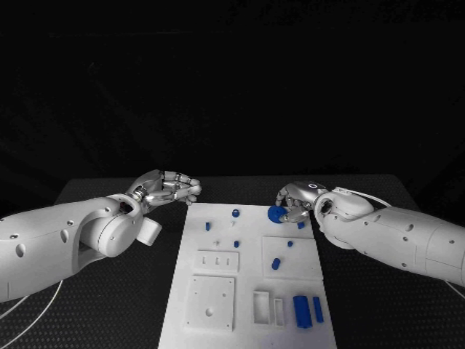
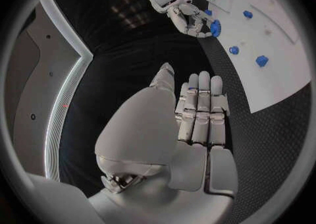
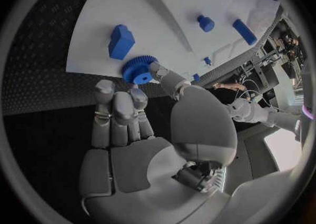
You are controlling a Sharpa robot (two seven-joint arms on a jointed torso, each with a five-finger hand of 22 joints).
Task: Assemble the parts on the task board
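The right hand (image 1: 297, 201) holds a blue gear (image 1: 277, 214) over the far right corner of the board (image 1: 217, 320), so that corner is blocked. A small block (image 1: 301, 225) stands just beside the gear. The left hand (image 1: 167, 187) hangs over the counter (image 1: 117, 291) off the board's far left corner, fingers curled in, apart from the board. Low pegs (image 1: 234, 214) dot the far half of the board, with bare white between them. Two blue bars (image 1: 301, 311) lying flat crowd the near right corner. The near left of the board holds a raised white plate with holes, but the counter lies flat and open along both long edges.
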